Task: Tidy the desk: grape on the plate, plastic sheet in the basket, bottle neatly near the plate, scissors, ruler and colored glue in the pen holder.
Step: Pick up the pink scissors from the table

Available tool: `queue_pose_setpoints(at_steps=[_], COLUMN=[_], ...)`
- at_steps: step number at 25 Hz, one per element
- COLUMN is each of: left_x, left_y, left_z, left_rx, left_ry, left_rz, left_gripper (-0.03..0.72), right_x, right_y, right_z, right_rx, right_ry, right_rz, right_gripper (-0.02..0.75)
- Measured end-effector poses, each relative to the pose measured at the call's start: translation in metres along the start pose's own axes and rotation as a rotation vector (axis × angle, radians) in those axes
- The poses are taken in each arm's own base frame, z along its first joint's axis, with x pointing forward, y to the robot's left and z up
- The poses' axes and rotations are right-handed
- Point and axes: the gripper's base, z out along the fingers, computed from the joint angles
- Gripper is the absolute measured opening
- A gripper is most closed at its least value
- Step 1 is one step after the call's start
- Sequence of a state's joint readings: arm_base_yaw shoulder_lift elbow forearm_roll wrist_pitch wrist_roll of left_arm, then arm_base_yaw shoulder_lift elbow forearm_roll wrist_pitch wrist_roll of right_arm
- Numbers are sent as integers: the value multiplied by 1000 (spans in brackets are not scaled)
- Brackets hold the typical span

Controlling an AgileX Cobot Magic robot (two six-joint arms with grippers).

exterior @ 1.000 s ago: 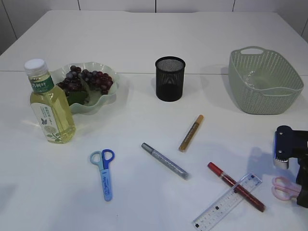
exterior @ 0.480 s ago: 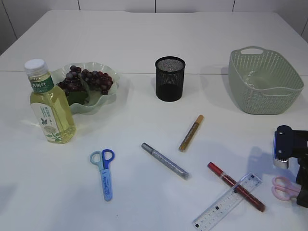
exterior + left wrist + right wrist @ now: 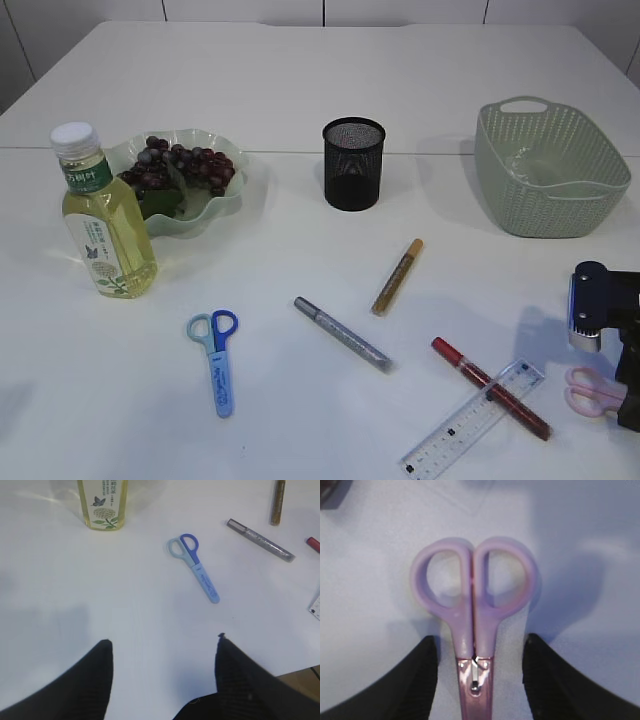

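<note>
Right claw [image 3: 477,680] is spread, one jaw on each side of the pink scissors [image 3: 475,615] just below the handle loops, straddling the pivot, not pinching yet as far as I can tell. The scissors lie flat on the desk [image 3: 300,80] at the near right edge, blades pointing back under the wrist. To do this well I'd come down until the tips nearly touch the desk, keep the jaws centred on the shank, then close squarely so the scissors don't pivot or skid; gripping near the pivot should keep the blades shut in the lift. Left claw [image 3: 162,680] is also spread, empty, hovering over bare desk short of the blue scissors [image 3: 195,566]. Outward from there: clear ruler [image 3: 473,419] with the red glue pen [image 3: 490,388] lying across it, silver glue pen [image 3: 342,334], gold glue pen [image 3: 397,276], all well short of the black mesh pen holder [image 3: 353,164]. Grapes [image 3: 180,168] already sit on the green plate [image 3: 225,205], the bottle [image 3: 103,218] stands upright just beside it, and the basket [image 3: 550,170] is at far right.
</note>
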State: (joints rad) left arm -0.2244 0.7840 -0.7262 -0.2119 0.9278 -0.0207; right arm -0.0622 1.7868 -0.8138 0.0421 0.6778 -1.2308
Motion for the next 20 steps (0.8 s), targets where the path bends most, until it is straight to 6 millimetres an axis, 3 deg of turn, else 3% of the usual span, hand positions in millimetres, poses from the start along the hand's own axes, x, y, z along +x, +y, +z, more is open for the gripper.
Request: queue_pose_setpoints(at_steps=[5,13,20], left_x=[0,0,0], left_y=[0,0,0], left_z=[0,0,0], left_rx=[0,0,0], left_ry=[0,0,0], left_rz=[0,0,0], left_gripper=[469,469,469], right_x=[0,0,1], right_y=[0,0,0], right_z=[0,1,0], right_rx=[0,-1,-11], right_ry=[0,4,8], right_rz=[0,-4,83], right_gripper=[434,224,190])
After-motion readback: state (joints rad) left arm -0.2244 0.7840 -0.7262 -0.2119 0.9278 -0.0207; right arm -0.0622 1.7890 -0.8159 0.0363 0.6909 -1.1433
